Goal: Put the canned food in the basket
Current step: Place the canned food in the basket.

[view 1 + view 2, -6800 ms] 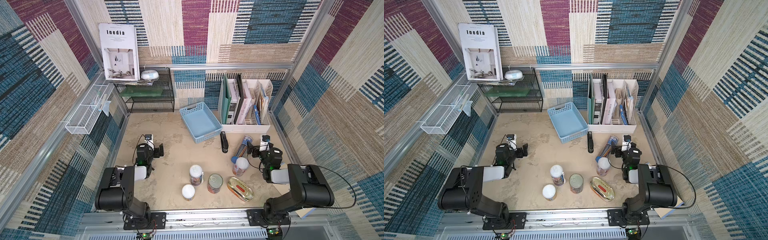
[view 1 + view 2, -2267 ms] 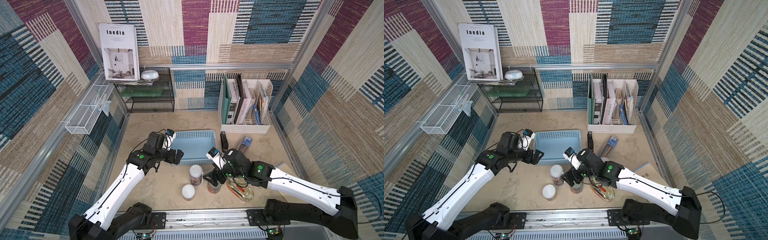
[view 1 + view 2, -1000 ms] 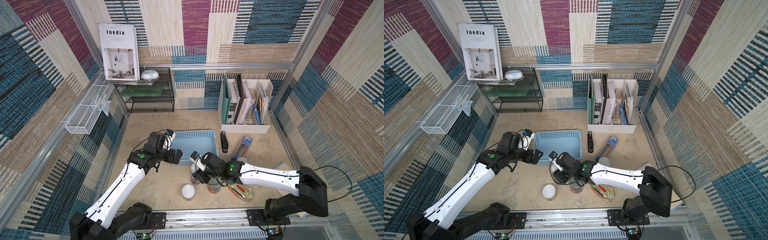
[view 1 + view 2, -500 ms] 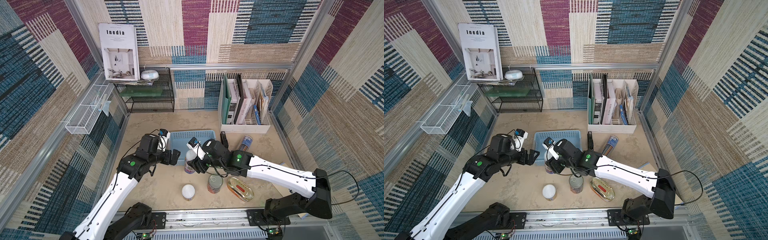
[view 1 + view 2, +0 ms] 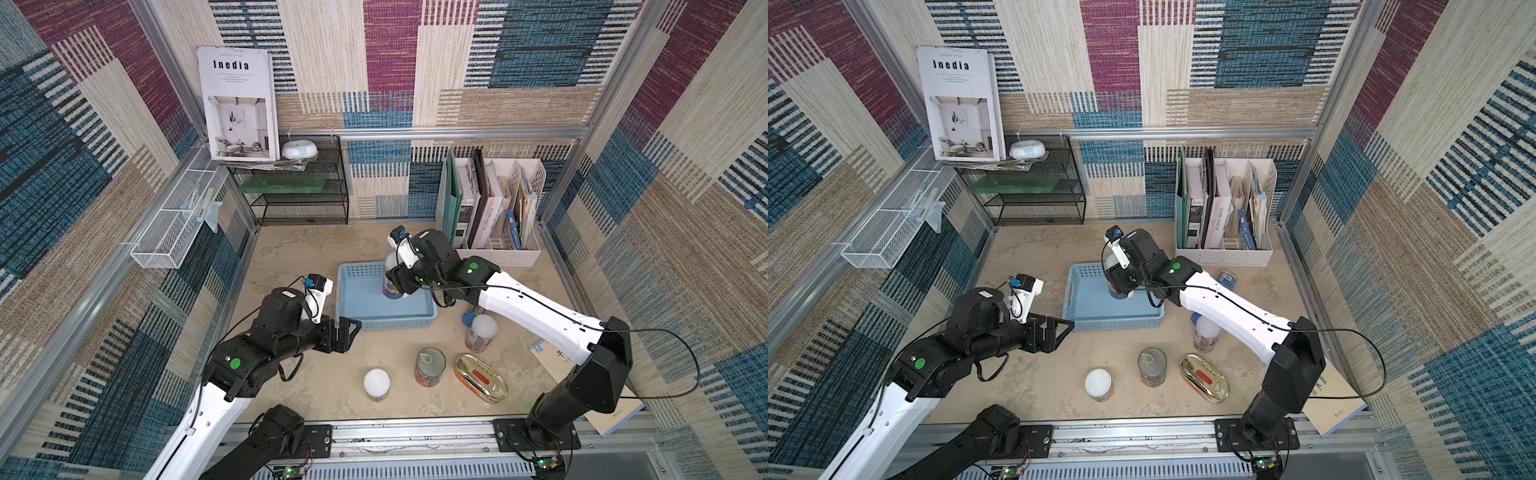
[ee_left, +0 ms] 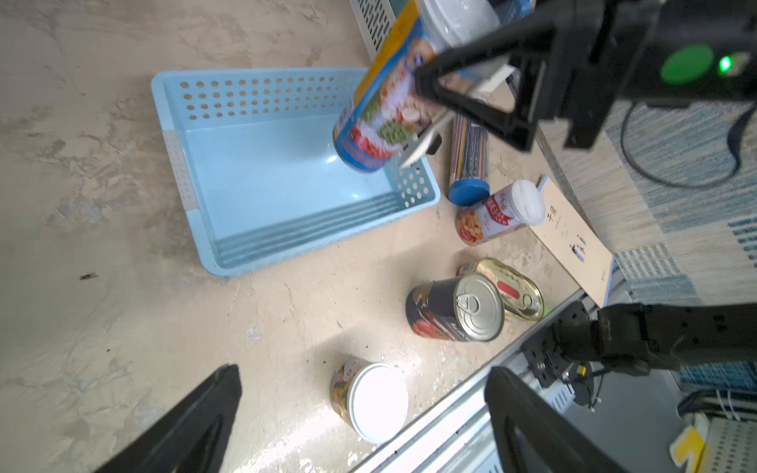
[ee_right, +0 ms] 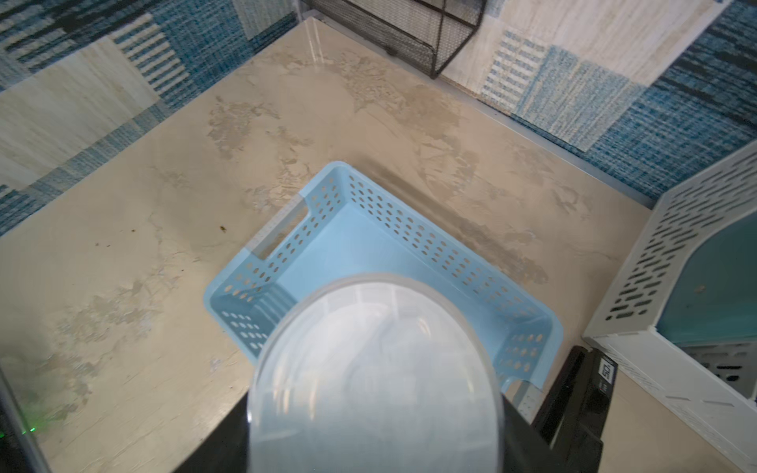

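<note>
The right pincer (image 6: 426, 123) is mostly hidden behind the blurred white lid of the held can (image 7: 375, 381) in the right wrist view. The lid also covers the basket's (image 7: 368, 229) near corner. In both top views the right arm covers most of the clear tube (image 5: 468, 319) at the basket's 3 o'clock. The left pincer's (image 6: 364, 368) fingers run off the left wrist view's edge.

The held white-lidded can (image 6: 383, 110) is seen tilted over the light-blue perforated basket (image 5: 390, 323), while a second white-lidded can (image 5: 481, 332), a third white-lidded can (image 5: 376, 384), the silver-topped tin (image 5: 430, 365) and the flat oval gold tin (image 5: 481, 377) are left outside it.
</note>
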{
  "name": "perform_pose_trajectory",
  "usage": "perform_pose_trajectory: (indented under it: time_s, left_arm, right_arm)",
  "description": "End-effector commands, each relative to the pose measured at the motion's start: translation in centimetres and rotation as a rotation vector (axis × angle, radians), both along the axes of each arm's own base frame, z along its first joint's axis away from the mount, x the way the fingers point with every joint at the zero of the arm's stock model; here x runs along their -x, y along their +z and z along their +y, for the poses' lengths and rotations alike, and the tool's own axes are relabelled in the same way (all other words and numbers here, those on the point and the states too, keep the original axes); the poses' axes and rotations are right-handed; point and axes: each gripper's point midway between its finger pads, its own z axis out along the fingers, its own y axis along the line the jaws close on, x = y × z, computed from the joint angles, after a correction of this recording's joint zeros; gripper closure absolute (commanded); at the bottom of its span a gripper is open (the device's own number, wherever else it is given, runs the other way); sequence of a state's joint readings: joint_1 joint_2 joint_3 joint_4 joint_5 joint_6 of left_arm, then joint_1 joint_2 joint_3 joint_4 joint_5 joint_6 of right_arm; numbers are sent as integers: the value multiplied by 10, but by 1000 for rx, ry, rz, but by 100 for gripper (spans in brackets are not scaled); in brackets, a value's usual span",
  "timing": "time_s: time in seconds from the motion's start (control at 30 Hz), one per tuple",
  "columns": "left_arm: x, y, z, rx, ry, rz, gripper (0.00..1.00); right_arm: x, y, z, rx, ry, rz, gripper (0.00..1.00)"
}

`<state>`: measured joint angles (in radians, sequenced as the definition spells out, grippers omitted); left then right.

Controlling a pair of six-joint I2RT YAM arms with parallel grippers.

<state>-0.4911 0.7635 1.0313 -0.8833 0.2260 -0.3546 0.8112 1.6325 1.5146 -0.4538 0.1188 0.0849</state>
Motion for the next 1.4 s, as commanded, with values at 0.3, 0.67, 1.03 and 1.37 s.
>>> perform_pose_trajectory:
  time_s: [0.3, 0.67, 1.03, 1.37]
  left_arm:
    - [7, -31, -1, -179, 26, 44, 1]
    - [10, -46, -11, -246, 10, 65, 1]
    - [20, -70, -14, -273, 12, 123, 1]
    - [38, -91, -28, -301, -61, 186, 1]
  right_arm:
    - [-82, -31, -5, -18, -112, -66, 57]
    - [-111, -59, -18, 2, -183, -71, 57]
    - [-120, -81, -31, 21, -247, -75, 57]
    - [-123, -88, -37, 5, -279, -67, 52]
